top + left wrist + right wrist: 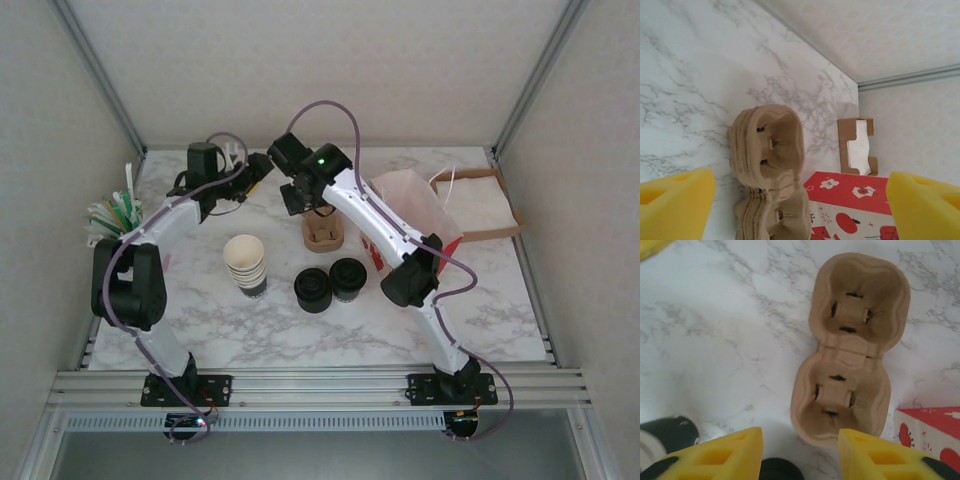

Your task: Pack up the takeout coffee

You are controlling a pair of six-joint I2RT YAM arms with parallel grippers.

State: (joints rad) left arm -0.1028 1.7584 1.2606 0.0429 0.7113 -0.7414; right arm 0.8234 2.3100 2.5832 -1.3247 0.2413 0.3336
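We note bright, even, diffuse light on the white desk (500, 300). Cup carrier (850, 350) sharp in both wrist views; a soft shadow hugs its lower-left edge. Below the carrier, yellow jaws blur, out of focus.

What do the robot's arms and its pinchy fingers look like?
The left arm and the right arm are white tubes linked by chunky black joints. A thin purple cable loops along each one. A little green light glows near the right arm's wrist. The left fingers and right fingers are bright yellow wedge-shaped blocks with hollow slots.
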